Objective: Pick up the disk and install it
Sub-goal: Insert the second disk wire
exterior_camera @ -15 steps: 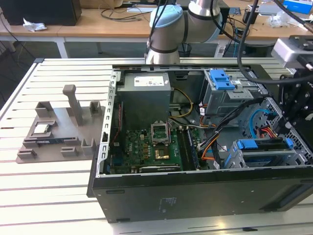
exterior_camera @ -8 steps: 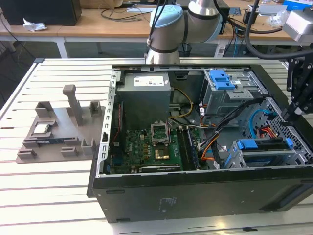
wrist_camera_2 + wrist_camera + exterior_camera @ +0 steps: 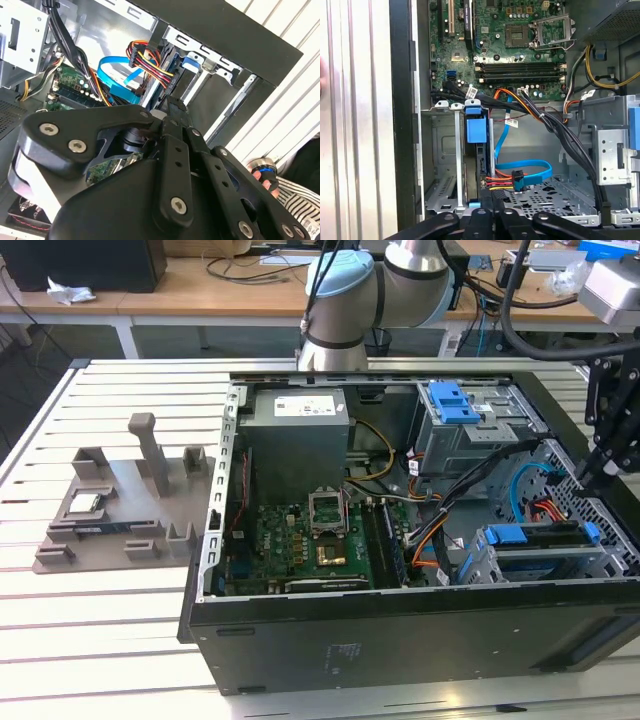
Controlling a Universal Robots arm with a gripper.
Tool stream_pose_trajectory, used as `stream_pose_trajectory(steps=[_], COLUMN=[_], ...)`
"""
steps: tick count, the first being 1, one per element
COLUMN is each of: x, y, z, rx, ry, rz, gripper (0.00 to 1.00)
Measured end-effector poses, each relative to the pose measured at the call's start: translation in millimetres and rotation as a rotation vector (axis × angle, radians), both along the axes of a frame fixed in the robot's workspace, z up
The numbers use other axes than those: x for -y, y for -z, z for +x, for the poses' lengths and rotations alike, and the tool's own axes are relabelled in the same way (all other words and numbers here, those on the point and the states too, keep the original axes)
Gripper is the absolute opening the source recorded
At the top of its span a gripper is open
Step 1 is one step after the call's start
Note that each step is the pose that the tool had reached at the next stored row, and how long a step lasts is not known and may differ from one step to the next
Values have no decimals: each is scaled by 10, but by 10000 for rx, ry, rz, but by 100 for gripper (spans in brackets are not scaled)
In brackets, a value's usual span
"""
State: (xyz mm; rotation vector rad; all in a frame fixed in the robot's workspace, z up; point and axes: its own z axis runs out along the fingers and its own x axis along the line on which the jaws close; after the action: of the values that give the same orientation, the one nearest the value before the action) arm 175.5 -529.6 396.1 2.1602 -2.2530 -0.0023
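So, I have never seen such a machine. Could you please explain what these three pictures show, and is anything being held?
The machine is a robot arm with a gripper at its end. The exterior view comes from a camera standing apart from the arm. Both wrist views come from cameras riding on the arm, looking into the case. On the slatted table lies an open computer case, its motherboard showing. Toward the exterior view's left sits a grey holder with a small square chip. The gripper hangs over the drive cage at the case's corner. The disk, with blue rails, stands on edge in that cage. The gripper is not holding it.
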Motion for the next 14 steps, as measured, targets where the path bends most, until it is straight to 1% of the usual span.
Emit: stream_pose_trajectory(steps=[1,4,7,8,9,11,12,14], x=[0,0,-7,-28,-62,-112,-146,-168], y=[0,-1,-3,3,14,34,52,85], z=[0,0,-6,-30,-50,-73,-82,-99], rx=[0,0,0,-1,0,-1,0,0], ry=[0,0,0,-1,0,1,0,0], rz=[0,0,-5,-2,11,93,115,118], gripper=[17,36,36,36,36,36,36,36])
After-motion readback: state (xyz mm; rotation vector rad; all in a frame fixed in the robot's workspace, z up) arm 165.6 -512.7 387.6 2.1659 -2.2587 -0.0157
